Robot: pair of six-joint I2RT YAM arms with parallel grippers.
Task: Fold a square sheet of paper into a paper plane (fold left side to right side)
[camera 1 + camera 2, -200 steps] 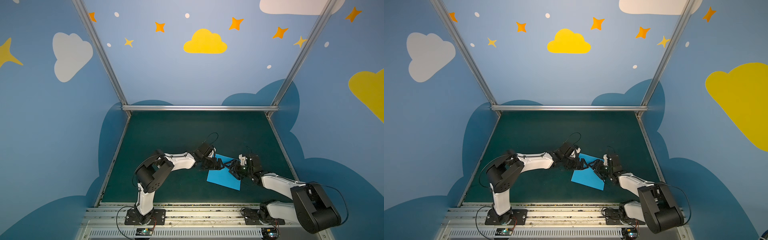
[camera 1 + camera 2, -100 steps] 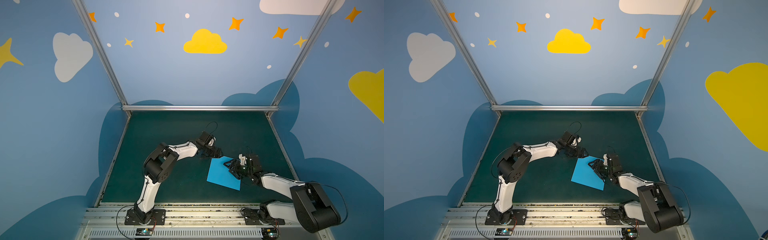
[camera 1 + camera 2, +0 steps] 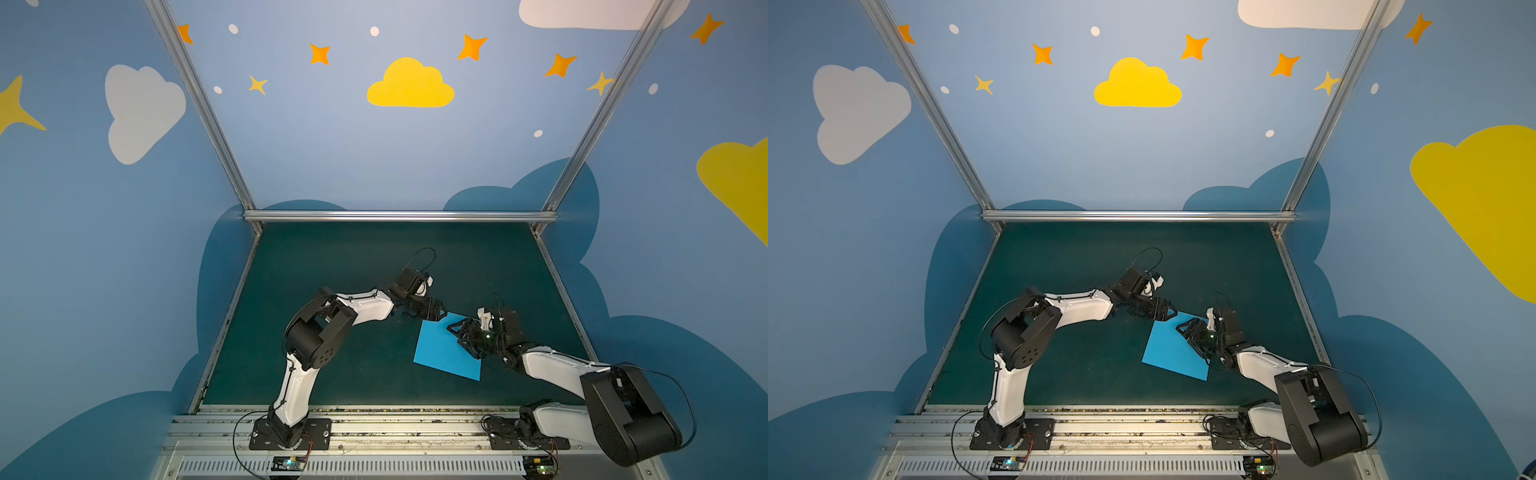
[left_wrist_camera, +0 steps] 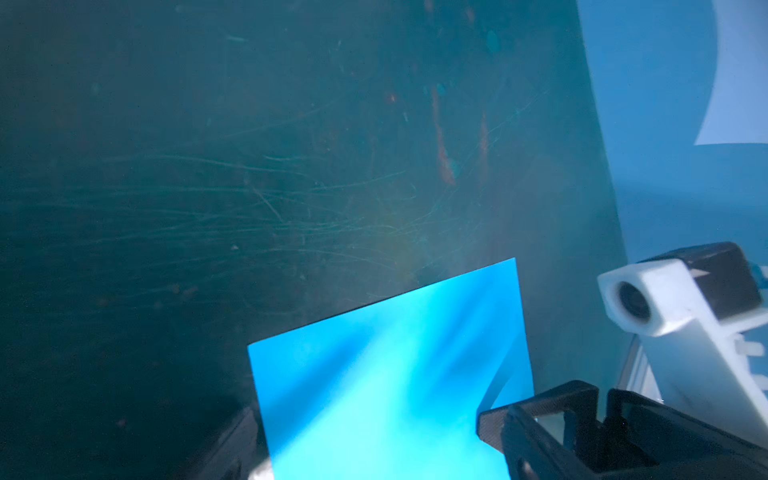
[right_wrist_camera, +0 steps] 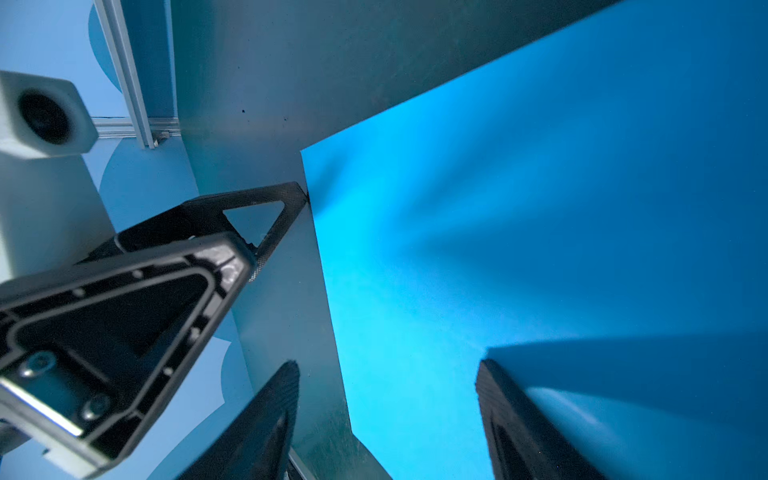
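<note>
square sheet of paper (image 3: 446,353): 1 | arms: 2 – left arm (image 3: 365,308), right arm (image 3: 552,366) | hands: 2 – left hand (image 3: 440,314), right hand (image 3: 462,341)

A: What's on the walls (image 3: 332,158)?
B: Blue paint, a yellow cloud (image 3: 410,85), orange stars (image 3: 471,46), a pale cloud (image 3: 141,112).
A: And below?
B: A dark green mat (image 3: 353,257), scratched, with a metal rail (image 3: 399,215) along the back.

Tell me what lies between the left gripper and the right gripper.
The far corner of the square sheet of paper lies between the left gripper and the right gripper, as both top views show.
</note>
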